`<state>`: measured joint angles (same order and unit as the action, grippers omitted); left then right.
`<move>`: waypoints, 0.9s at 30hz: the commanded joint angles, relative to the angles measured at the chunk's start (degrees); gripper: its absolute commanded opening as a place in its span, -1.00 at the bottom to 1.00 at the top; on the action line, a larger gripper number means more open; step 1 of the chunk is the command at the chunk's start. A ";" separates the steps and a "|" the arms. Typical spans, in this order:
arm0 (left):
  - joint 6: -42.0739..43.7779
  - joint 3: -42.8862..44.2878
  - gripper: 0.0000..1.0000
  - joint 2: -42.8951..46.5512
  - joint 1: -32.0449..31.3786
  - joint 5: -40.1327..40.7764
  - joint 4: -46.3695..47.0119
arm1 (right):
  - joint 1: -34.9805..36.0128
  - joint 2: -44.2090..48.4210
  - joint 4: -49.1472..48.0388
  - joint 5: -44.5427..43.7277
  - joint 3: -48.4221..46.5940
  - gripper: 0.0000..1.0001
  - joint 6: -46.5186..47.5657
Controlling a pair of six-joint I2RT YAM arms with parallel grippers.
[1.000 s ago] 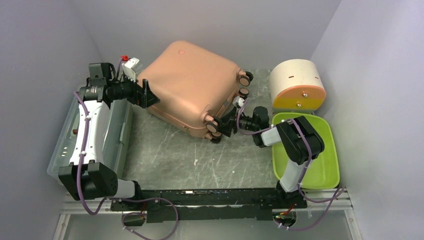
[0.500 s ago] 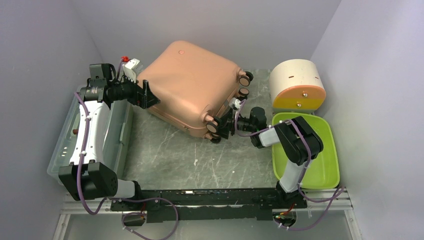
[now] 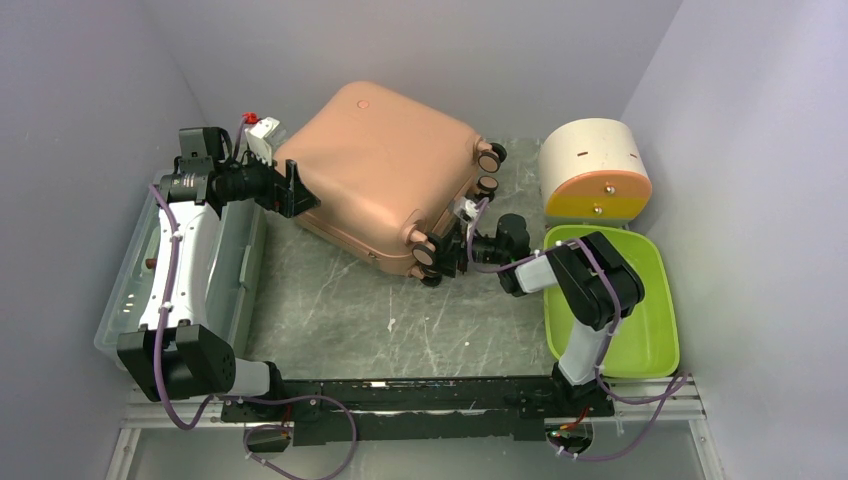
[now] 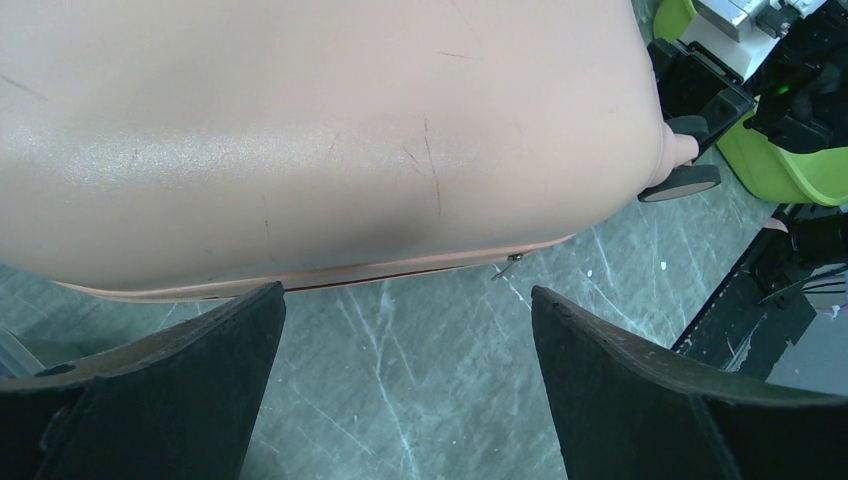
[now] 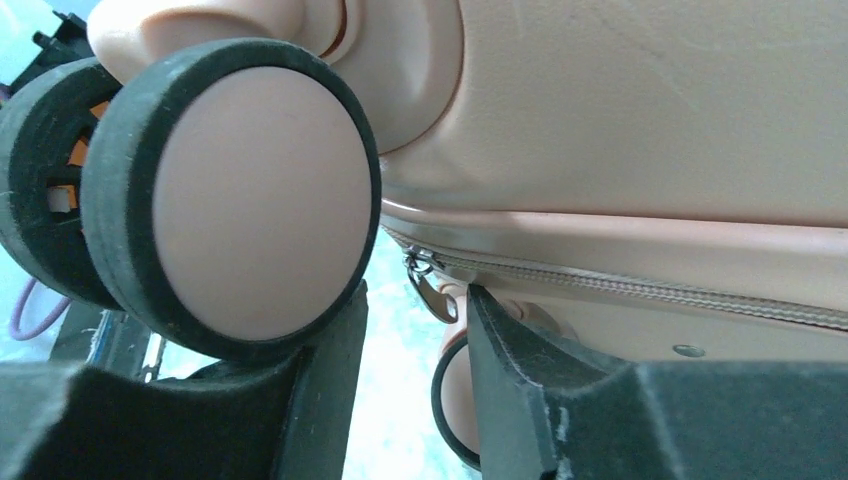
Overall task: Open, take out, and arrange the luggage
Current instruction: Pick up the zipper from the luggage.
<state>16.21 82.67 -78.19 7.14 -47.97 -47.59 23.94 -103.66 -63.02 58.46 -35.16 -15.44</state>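
The luggage [image 3: 375,170], a salmon-pink hard-shell case, lies closed and skewed on the table, wheels toward the right. My left gripper [image 3: 300,190] sits at its left corner, open wide; in the left wrist view the shell [image 4: 320,130] fills the top and nothing lies between the gripper's fingertips [image 4: 408,295]. My right gripper [image 3: 447,250] is at the near wheel corner. In the right wrist view a wheel [image 5: 260,200] rests over the left finger. The metal zipper pull [image 5: 432,295] hangs in the narrow gap of the right gripper [image 5: 415,300], beside the right finger, not clamped.
A clear plastic bin [image 3: 245,270] stands at the left under the left arm. A lime-green tray [image 3: 650,330] holds the right arm's base side. A cream drum with an orange face [image 3: 595,170] sits at the back right. Walls close in on three sides.
My right gripper has crept left toward the suitcase's wheel corner and its jaws have narrowed around the zipper pull. The left arm and the luggage have not moved.
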 commanded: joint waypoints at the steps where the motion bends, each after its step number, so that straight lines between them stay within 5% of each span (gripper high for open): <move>1: 0.25 0.32 0.98 1.84 -0.14 -1.59 0.71 | 0.75 -0.41 -3.26 2.77 -2.51 -0.15 -0.97; 5: 0.19 0.02 0.98 1.82 -0.11 -1.60 0.99 | 0.91 -0.98 -5.29 2.10 -3.17 -0.25 -3.37; 11: 0.07 0.44 0.98 1.39 -0.12 -1.87 0.76 | 0.73 -0.87 0.33 -0.29 -4.82 -1.00 -1.38; 27: 1.35 3.56 0.98 0.74 -0.13 -1.49 -1.60 | -3.45 5.49 20.97 -14.69 -6.04 -1.00 5.00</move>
<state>16.40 82.83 -78.19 7.14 -47.99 -48.34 22.92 -99.61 -49.34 53.43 -37.76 -13.76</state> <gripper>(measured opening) 0.991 0.011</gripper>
